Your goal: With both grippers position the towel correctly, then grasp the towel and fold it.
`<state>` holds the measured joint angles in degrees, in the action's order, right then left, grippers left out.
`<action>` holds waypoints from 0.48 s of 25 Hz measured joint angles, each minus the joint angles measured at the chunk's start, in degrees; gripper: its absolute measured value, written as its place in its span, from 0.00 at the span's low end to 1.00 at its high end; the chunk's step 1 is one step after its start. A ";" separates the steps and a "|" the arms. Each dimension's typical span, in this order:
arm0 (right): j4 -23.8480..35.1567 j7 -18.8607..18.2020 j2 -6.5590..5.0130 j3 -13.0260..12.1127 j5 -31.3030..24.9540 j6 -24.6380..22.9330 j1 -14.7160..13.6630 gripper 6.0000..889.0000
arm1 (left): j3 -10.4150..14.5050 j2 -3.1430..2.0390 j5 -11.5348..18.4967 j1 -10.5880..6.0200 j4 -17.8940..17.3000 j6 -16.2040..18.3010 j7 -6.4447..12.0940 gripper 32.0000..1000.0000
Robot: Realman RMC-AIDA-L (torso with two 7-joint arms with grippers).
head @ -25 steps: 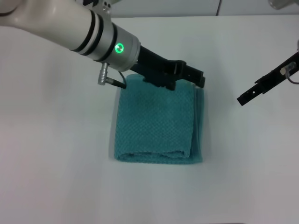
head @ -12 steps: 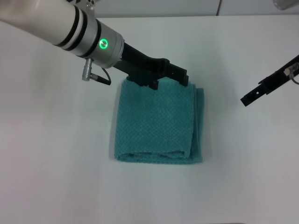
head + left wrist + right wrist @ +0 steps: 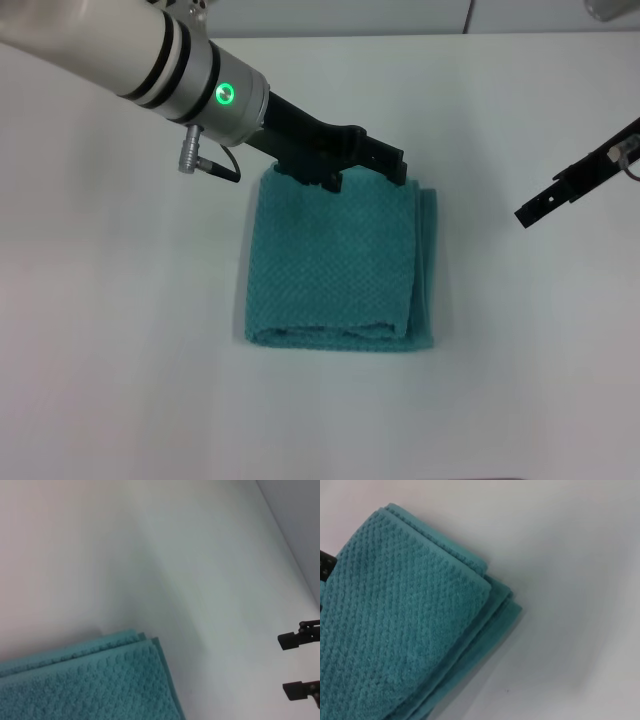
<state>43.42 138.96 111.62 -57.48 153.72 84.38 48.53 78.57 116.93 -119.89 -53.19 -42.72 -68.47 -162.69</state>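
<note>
towel (image 3: 335, 265) folded; left gripper (image 3: 385, 167) over its far edge.

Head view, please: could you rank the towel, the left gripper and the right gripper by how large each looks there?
1. The towel, by far the largest, lying folded on the white table.
2. The left gripper, a broad black claw at the towel's far edge; being raised nearer the camera may inflate it.
3. The right gripper, a slim black bar off to the right.

The head camera looks steeply down on the whole surface (image 3: 120, 330) from above. Both wrist cameras sit close over it, each catching a towel (image 3: 335, 265) corner.
</note>
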 joint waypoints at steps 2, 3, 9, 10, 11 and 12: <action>0.00 0.00 0.00 0.00 0.00 0.00 0.02 0.96 | 0.00 0.03 0.00 -0.05 0.00 0.00 0.00 0.95; 0.00 0.00 0.00 0.00 0.00 -0.01 0.04 0.96 | 0.00 0.05 0.00 -0.06 0.00 0.00 0.00 0.95; 0.00 0.00 0.00 0.00 0.00 -0.01 0.11 0.96 | 0.00 0.13 0.00 -0.08 0.06 0.00 0.00 0.95; 0.00 0.00 0.00 0.00 0.00 -0.01 0.12 0.96 | 0.00 0.14 0.00 -0.08 0.12 0.00 0.00 0.95; 0.00 0.00 0.00 0.00 0.00 -0.01 0.12 0.96 | 0.01 0.14 0.00 -0.08 0.16 0.00 0.00 0.95; 0.00 0.00 0.00 0.00 0.00 -0.01 0.13 0.96 | 0.01 0.15 0.00 -0.08 0.18 0.00 0.00 0.95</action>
<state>43.42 138.96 111.62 -57.48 153.72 84.37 48.66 78.57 117.07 -119.88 -53.26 -42.53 -68.47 -162.69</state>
